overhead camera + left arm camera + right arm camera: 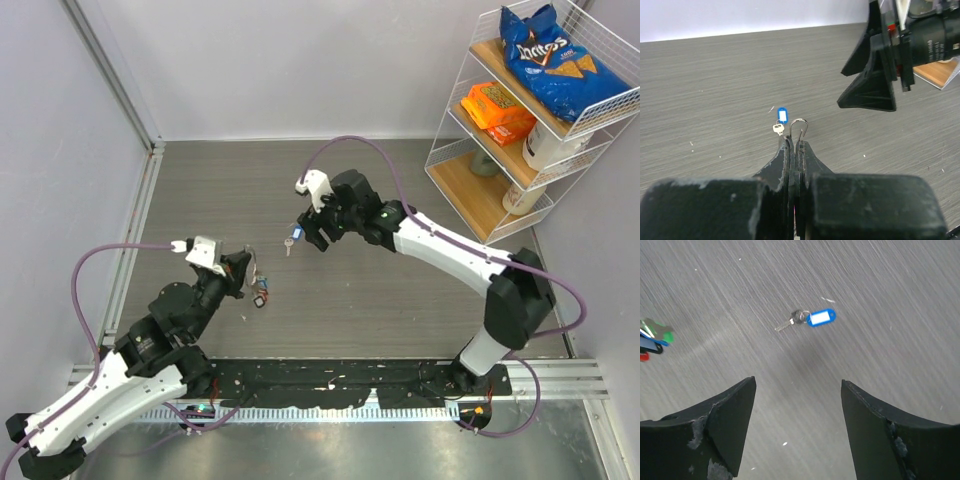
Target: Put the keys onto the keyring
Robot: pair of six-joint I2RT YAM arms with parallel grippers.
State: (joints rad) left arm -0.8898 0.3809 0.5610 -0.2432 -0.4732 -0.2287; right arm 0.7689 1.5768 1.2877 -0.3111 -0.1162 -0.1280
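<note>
**Left arm.** The left end effector (pixel 243 270) sits at the left of the tabletop (pixel 400 300), with its fingers pointing toward the centre. In the left wrist view the left end effector (pixel 795 146) is clenched, jaws pressed together, grasping the keyring (pixel 799 120). The keyring stands upright between the fingertips, and only its upper arc shows above them.

**Key cluster.** A cluster of keys (pixel 262 297) with coloured tags sits just right of this end effector, on its near side. In the right wrist view the same cluster (pixel 652 335) appears at the left edge with green, blue and red tags. The cluster hangs from the keyring.

**Centre.** The blue-tagged key (pixel 291 239) lies flat on the tabletop, apart from the keyring. In the left wrist view it (pixel 782 116) lies just beyond the keyring. In the right wrist view it (pixel 820 317) shows the tag to the right and the silver blade to the left, joined by a small ring.

**Right arm.** The right end effector (pixel 308 232) hovers just right of the blue-tagged key. In the right wrist view the right end effector (pixel 798 385) is released, with the jaws wide apart and nothing between them. The key lies on the tabletop beyond the fingertips.

**Far right.** A wire shelf (pixel 468 195) holds a blue snack bag (pixel 548 55) and an orange box (pixel 495 105)
</note>
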